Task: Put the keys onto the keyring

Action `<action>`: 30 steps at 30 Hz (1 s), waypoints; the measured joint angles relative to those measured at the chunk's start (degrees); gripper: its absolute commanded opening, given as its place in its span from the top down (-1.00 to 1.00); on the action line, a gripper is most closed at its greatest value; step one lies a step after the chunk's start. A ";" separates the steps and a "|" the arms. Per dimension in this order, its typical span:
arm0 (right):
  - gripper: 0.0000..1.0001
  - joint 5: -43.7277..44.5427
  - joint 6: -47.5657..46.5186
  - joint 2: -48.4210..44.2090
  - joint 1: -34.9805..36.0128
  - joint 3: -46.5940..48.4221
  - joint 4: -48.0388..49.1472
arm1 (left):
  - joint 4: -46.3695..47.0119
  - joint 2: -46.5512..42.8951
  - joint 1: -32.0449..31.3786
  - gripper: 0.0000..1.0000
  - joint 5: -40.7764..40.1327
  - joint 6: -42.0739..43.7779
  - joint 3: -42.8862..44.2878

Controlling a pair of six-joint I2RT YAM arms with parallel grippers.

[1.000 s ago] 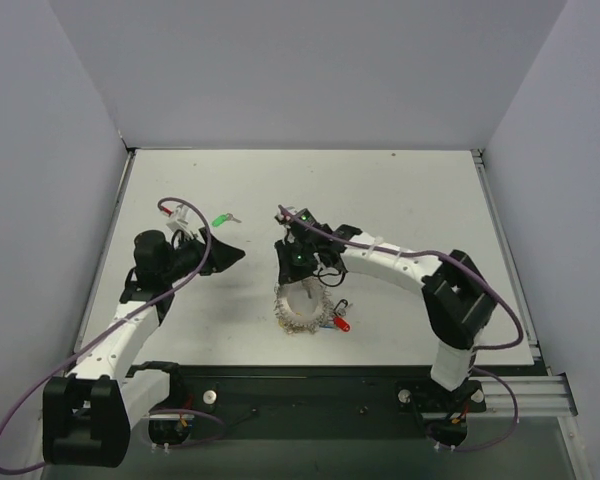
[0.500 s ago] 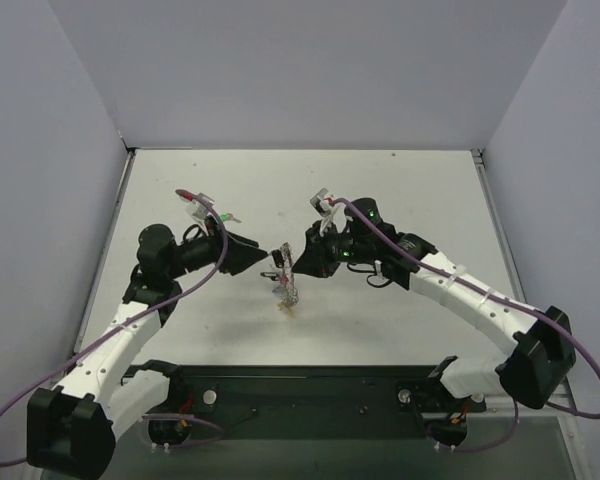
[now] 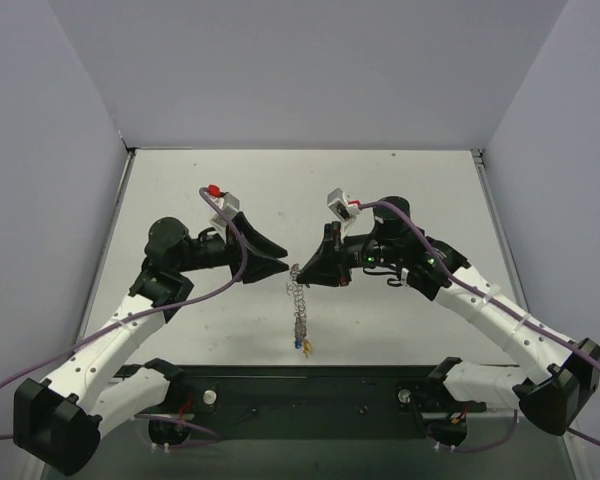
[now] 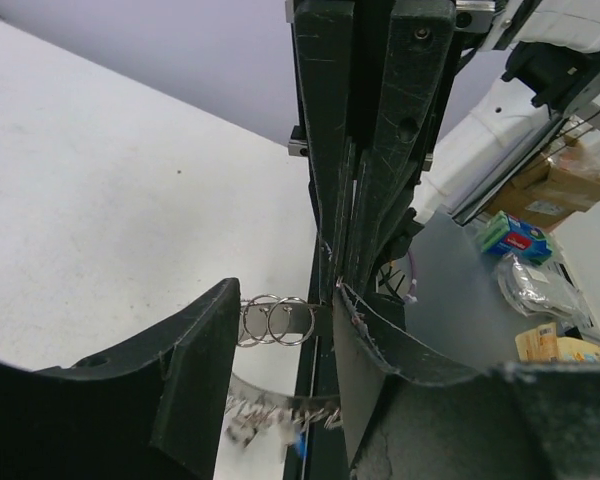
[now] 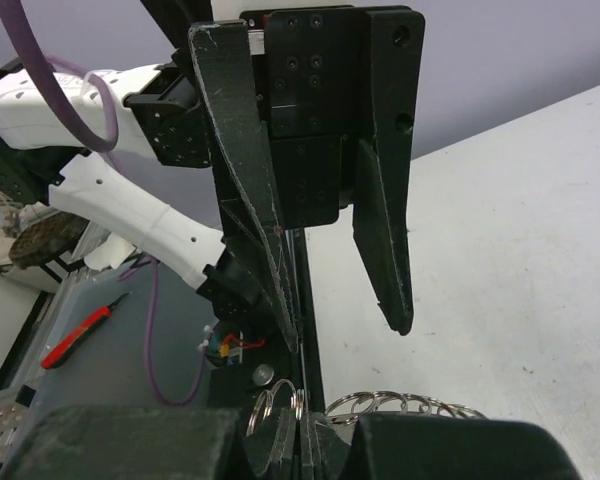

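Over the white tabletop [image 3: 410,190] we see the 2 arms meeting tip to tip near the middle. The right pincer [image 3: 303,270] is clamped tight on the upper rim of the keyring [image 3: 298,297], which hangs edge-on beneath it. The left pincer [image 3: 282,266] stands partly open, its 2 fingers close to the ring's coils; we cannot tell whether they touch. The keys [image 3: 303,346], blue and yellow, dangle at the ring's lowest point.
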 measured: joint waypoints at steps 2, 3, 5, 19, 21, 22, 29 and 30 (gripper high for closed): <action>1.00 -1.05 0.00 -0.44 0.00 0.00 0.00 | 1.18 0.00 -0.44 0.10 0.92 -0.42 0.00; 1.00 -1.36 0.02 -0.55 0.00 0.02 0.02 | 1.57 0.02 -0.70 0.14 1.22 -0.55 0.00; 1.00 -1.86 0.02 -0.57 0.00 0.02 0.02 | 2.32 0.15 -1.18 0.19 1.86 -0.79 0.00; 1.00 -2.10 0.04 -0.57 -0.28 0.02 0.00 | 2.08 1.97 -4.42 0.23 4.20 -0.44 0.13; 1.00 -2.10 0.07 -0.57 -0.33 0.02 0.02 | 1.42 1.99 -4.72 0.30 4.20 0.20 0.31; 1.00 -2.10 0.07 -0.57 -0.33 0.02 0.02 | 0.90 2.01 -4.87 0.32 4.20 0.61 0.46; 1.00 -2.21 0.07 -0.57 -0.74 0.02 -0.66 | -5.73 2.43 -6.36 1.00 3.13 5.18 2.97; 1.00 -2.47 0.24 -0.55 -0.94 0.02 -0.83 | -6.47 2.60 -6.43 1.00 2.62 5.60 3.28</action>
